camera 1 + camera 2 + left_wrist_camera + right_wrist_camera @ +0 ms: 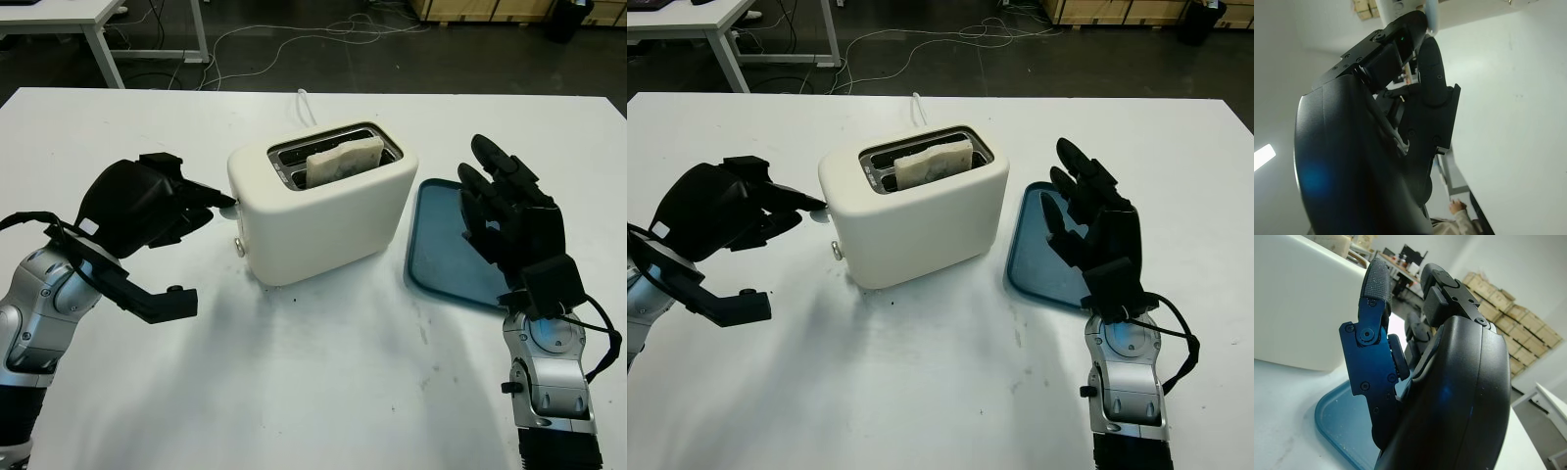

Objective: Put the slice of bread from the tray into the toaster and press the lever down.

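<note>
A cream toaster [323, 215] stands in the middle of the white table. The bread slice [343, 160] stands in its slot, with its top edge sticking out. My left hand [191, 211] is at the toaster's left end, partly open, one fingertip [227, 201] touching the end wall near the top. A small knob [239, 247] juts out lower on that end. To the right of the toaster lies the blue tray [441, 245]. My right hand [500, 196] is raised over the tray, open and holding nothing.
The toaster's white cable [306, 103] runs off toward the table's far edge. Beyond that edge are a dark floor with loose cables and a white desk [98, 24] at the back left. In the left wrist view, a person's hand [1457, 208] appears far off.
</note>
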`<state>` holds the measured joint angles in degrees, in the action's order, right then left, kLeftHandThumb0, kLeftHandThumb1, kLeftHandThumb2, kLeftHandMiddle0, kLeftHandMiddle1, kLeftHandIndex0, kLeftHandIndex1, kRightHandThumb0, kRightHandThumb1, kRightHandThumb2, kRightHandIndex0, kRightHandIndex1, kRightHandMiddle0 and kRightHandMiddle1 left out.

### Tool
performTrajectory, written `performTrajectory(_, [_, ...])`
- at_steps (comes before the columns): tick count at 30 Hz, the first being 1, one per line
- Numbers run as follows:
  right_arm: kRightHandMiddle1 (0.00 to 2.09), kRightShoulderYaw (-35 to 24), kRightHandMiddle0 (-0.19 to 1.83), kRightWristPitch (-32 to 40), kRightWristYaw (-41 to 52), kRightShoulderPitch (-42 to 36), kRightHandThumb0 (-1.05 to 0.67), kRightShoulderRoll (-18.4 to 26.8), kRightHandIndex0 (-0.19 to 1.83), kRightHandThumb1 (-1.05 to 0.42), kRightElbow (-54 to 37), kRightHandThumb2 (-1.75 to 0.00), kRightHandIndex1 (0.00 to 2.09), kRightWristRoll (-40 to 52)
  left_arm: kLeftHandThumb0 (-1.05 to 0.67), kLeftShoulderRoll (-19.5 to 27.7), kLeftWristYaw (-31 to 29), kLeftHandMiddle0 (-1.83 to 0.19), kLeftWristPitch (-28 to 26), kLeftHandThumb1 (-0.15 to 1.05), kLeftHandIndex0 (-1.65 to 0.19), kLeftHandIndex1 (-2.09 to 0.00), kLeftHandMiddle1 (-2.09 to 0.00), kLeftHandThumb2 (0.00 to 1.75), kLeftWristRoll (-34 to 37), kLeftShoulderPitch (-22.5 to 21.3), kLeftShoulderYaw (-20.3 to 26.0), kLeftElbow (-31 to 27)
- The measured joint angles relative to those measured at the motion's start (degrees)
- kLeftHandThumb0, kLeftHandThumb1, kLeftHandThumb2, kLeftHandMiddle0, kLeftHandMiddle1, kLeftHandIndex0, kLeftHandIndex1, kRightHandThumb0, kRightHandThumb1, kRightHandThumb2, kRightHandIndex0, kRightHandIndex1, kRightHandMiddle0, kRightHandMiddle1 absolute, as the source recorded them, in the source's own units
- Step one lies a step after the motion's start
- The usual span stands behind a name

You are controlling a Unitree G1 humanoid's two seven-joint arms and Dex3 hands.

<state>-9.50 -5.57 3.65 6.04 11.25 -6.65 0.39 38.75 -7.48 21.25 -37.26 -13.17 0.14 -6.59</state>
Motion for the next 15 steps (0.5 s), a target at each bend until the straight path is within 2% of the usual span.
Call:
performTrajectory(2, [0.0, -0.03, 0.48, 0.02, -0.05, 0.0, -0.62, 0.0, 0.49, -0.92, 0.0, -0.44, 0.0, 0.0, -0.26, 0.0, 0.15, -0.65, 0.04, 0.92, -1.04, -0.07, -1.31, 0.37, -0.02, 0.22, -0.47, 0.08])
performTrajectory(4, [0.0, -0.13, 0.48, 0.02, -0.06, 0.0, -0.61, 0.0, 0.5, -0.92, 0.0, -0.44, 0.0, 0.01, -0.25, 0.0, 0.38, -0.64, 0.32, 0.92, -1.07, -0.09, -1.44, 0.35, 0.0, 0.48, -1.33, 1.01])
performTrajectory(8, [0.0, -0.66, 0.47, 0.0, -0.11, 0.0, -0.61, 0.01, 0.49, -0.92, -0.01, -0.44, 0.0, 0.02, -0.26, -0.08, 1.23, -0.68, 0.55, 0.92, -1.05, -0.1, -1.31, 0.32, -0.51, 1.64, -4.91, 4.75])
performTrajectory(12, [0.0, -1.8, 0.48, -0.02, 0.03, 0.0, -0.62, 0.18, 0.48, -0.92, 0.01, -0.44, 0.0, 0.77, -0.24, -1.5, 9.62, -0.68, 3.31, 0.92, -1.03, -0.09, -1.29, 0.34, -1.63, 1.26, -8.37, 12.61])
performTrajectory(15, [0.0, -2.32, 0.48, -0.03, 0.07, -0.01, -0.62, 0.27, 0.5, -0.92, 0.0, -0.43, 0.01, 0.83, -0.22, -2.22, 13.44, -0.67, 4.41, 0.92, -1.03, -0.09, -1.26, 0.33, -1.86, 1.24, -10.31, 16.75])
